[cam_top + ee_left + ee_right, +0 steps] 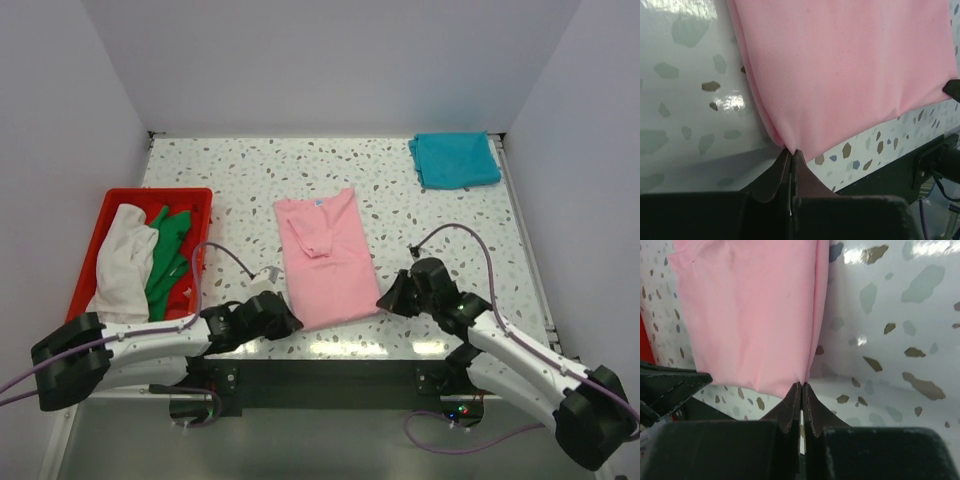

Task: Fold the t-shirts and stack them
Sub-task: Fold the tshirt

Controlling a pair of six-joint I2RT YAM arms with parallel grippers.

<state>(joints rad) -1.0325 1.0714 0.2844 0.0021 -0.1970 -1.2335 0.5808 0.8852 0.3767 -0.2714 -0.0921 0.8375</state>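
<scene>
A light pink t-shirt [325, 255], partly folded into a long strip, lies in the middle of the table. My left gripper [285, 322] is shut on its near left corner, which shows in the left wrist view [840, 75]. My right gripper [385, 300] is shut on its near right corner, which shows in the right wrist view [750, 315]. A folded teal t-shirt [455, 159] lies at the far right. A white t-shirt [122, 262] and a green t-shirt [168, 258] lie crumpled in the red tray [160, 196] at the left.
White walls close the table in on three sides. The dark front edge of the table [330, 370] runs between the arm bases. Purple cables [470, 235] loop above both arms.
</scene>
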